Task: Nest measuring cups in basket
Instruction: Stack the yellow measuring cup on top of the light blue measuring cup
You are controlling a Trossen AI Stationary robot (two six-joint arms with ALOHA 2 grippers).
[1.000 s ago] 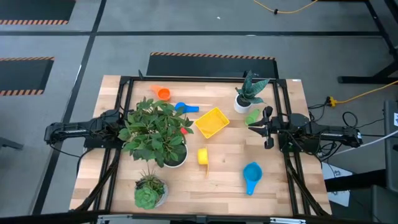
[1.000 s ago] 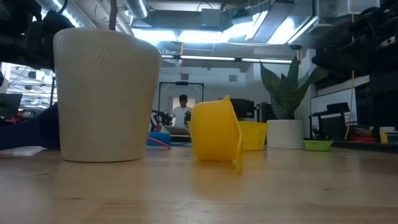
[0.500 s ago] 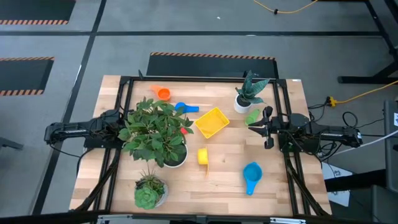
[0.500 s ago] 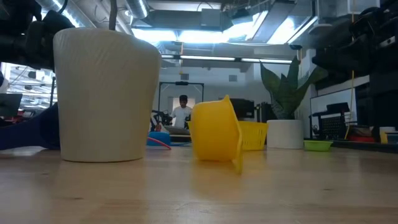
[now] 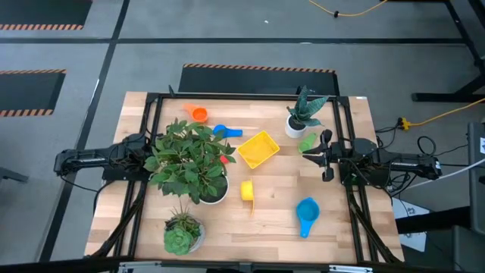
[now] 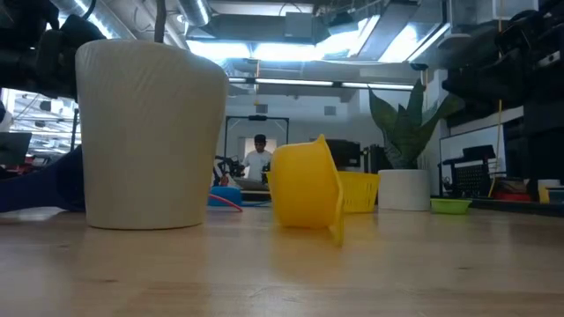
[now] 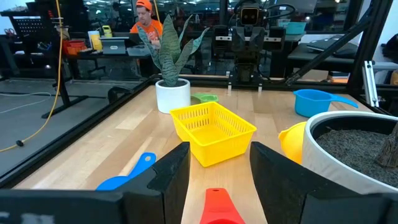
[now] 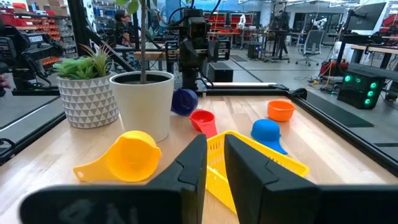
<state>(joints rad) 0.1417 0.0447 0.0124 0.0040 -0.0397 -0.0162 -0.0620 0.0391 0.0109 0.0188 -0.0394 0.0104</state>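
The yellow basket (image 5: 258, 149) stands mid-table and also shows in the left wrist view (image 7: 211, 127). Around it on the table lie cups: orange (image 5: 198, 114), blue (image 5: 225, 131), red (image 7: 217, 205), green (image 5: 307, 142), light blue (image 5: 307, 214), and the yellow cup (image 6: 308, 189), which lies on its side. My left gripper (image 7: 219, 155) is open and empty at the table's left, under the plant's leaves, pointing at the basket. My right gripper (image 5: 309, 154) is at the table's right beside the green cup. Its fingers are nearly together, with a thin slit (image 8: 215, 140) between them, and it is empty.
A big leafy plant in a white pot (image 5: 193, 163) stands left of the basket. A succulent pot (image 5: 182, 233) is at the near left and a spiky plant in a white pot (image 5: 299, 117) at the far right. A dark frame (image 5: 242, 96) rims the table. A person sits in the room behind.
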